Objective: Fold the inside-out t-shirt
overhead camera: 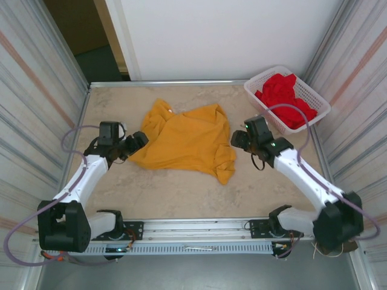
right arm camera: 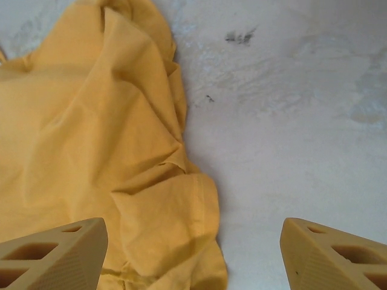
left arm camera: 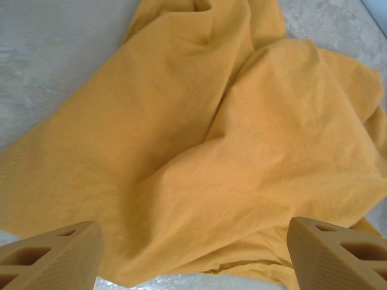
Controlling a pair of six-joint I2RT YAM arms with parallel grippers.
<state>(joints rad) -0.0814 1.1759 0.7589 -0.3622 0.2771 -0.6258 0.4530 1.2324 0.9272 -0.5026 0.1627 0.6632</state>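
Nearest me, the 2 arms reach in from the front edge of the bench (overhead camera: 169, 196), the left arm (overhead camera: 84, 175) angling toward the middle from one side and the right arm (overhead camera: 302, 172) from the other. Both sets of jaws stand wide apart with nothing between them. The left jaws hang low over the near-left edge of the mustard-yellow t-shirt (overhead camera: 184, 139). The right jaws sit at its right edge, where only one of the fingers (right arm camera: 54, 251) is above cloth and the rest is above bare stone.

The shirt lies crumpled in the middle of the bench, not spread flat, with ridges and overlapping layers and one lobe trailing toward the near right.

My worry is the next pinch. On the left, closing into that heaped cloth could catch 2 layers at once, so any lift would drag the whole bundle instead of opening it. On the right, the jaws could shut beside the hem and come up empty.

Farther back, in the right corner, a white basket (overhead camera: 253, 89) holds a red garment (overhead camera: 284, 96), well apart from the shirt.
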